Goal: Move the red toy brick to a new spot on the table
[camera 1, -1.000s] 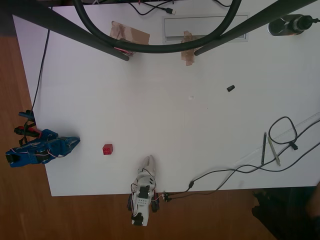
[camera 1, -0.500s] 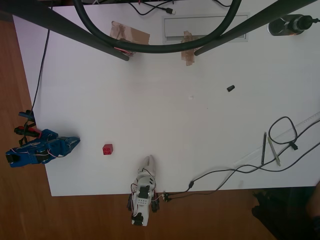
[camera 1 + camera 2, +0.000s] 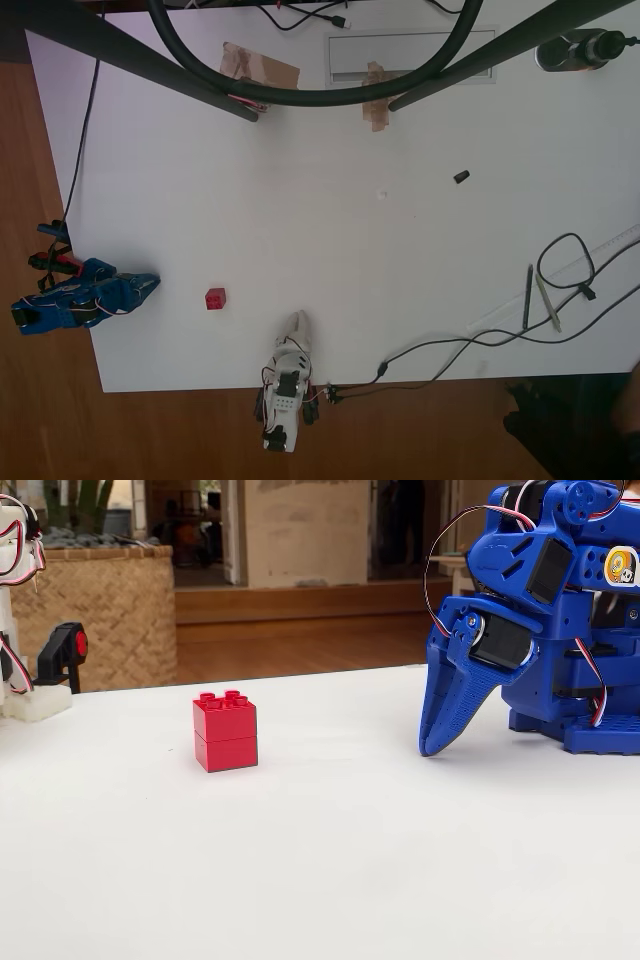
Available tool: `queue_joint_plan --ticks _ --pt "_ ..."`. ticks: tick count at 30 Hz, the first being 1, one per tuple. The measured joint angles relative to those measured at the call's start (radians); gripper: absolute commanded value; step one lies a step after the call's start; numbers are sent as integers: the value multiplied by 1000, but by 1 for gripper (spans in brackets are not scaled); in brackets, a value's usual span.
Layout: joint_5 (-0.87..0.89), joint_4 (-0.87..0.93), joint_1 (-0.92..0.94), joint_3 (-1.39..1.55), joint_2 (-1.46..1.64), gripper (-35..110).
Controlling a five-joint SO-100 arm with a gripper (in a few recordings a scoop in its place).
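No readable writing showing anywhere.
A small round sticker [image 3: 620, 566] is sitting on the blue arm [image 3: 560, 630] in the fixed view, yellow and white with a dark spot, but no letters or numbers are making themselves out on it; the red brick [image 3: 225, 731], the white table [image 3: 330, 240] and the brown tape patches [image 3: 260, 68] are carrying no print.

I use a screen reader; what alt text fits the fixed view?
A red toy brick, studs up, stands alone on the white table. To its right, apart from it, a blue robot arm rests its closed gripper tip-down on the tabletop.
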Motion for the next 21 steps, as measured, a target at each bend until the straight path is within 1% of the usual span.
queue_joint_plan --ticks 21 --pt "6 0 0 0 0 0"
